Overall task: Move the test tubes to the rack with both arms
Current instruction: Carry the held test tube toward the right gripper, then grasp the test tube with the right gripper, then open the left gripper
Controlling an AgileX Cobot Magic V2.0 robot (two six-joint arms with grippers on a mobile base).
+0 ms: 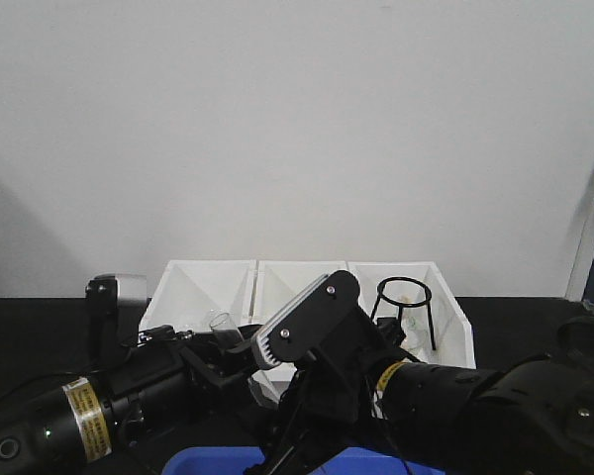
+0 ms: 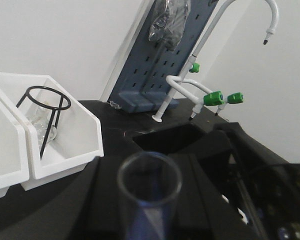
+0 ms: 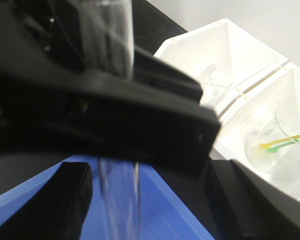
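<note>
The left gripper [image 1: 223,348] is pinched on a test tube [image 2: 149,174]. It holds the tube at a slant in front of the row of white bins [image 1: 210,282], rim up and rounded end hanging toward a blue tray [image 1: 213,463] on the robot's side of the bins. The right gripper [image 3: 157,202] has its jaws spread wide, one on each side of the tube's lower length, touching nothing.

This looks like the hand-over step: one arm presents the tube and the other is placed to take it. As I judge it, the next move calls for the right jaws to close squarely on the glass below the left fingers before the left lets go. An off-centre grip or an early release could drop the tube into the tray.

The end bin of the row holds a black wire tripod [image 2: 44,107] with a clear beaker [image 2: 39,122] under it. The right wrist view shows another beaker [image 3: 277,142] with a yellow and green strip in one bin, and more clear glassware [image 3: 212,75] in the bin beside it. The arms hide what the blue tray holds. The rack is in none of the views, so its place relative to the bins cannot be told
</note>
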